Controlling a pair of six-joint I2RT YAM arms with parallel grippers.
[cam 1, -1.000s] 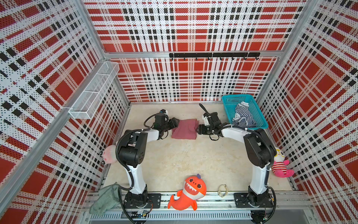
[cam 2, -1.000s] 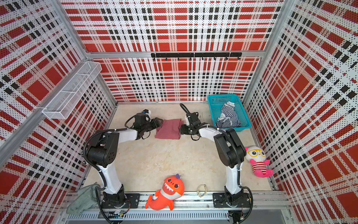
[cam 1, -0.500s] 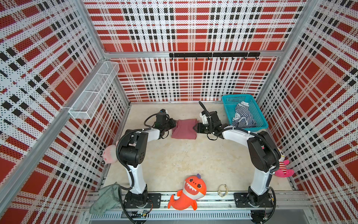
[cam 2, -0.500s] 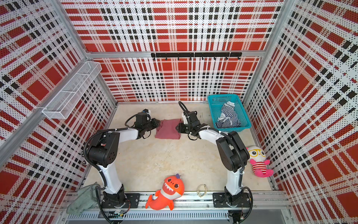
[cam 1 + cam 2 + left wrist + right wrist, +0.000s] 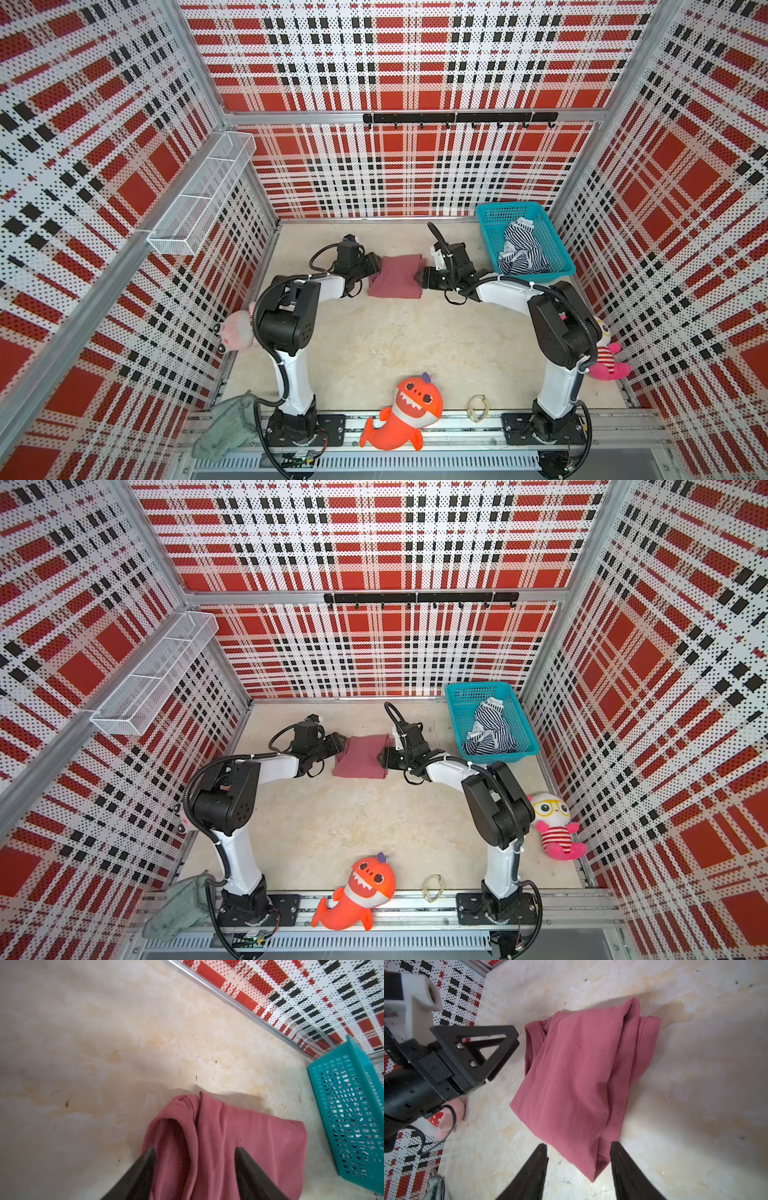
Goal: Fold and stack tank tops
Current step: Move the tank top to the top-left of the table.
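Red, black and white plaid walls [image 5: 415, 62] box in the beige marbled tabletop [image 5: 374, 340] we work on. A white wire shelf [image 5: 203, 195] hangs at ten o'clock and a black hook rail [image 5: 457, 118] at twelve. The teal basket [image 5: 488, 232] sits in the one o'clock corner, just behind our right forearm. It holds the crumpled navy-and-white striped tank top [image 5: 521, 249]. An orange shark plush [image 5: 409, 411] lies at six, a grey-green cloth [image 5: 224, 424] at seven and a pink plush [image 5: 237, 332] at nine. A doll [image 5: 555, 825] in a striped shirt sits at four, and a small tan loop [image 5: 478, 407] near six.

The maroon-pink tank top [image 5: 395, 278] lies toward twelve o'clock, between our grippers, folded into a thick ribbed rectangle with layers showing at its edges. Our left gripper [image 5: 195, 1150] stands at its nine o'clock edge, jaws wide, gripping nothing. Our right gripper [image 5: 577, 1147] stands at its three o'clock edge, jaws parted, with a fabric corner showing between them, not pinched.

Against a second ago the garment keeps its place, and our right gripper has crept slightly toward nine o'clock.
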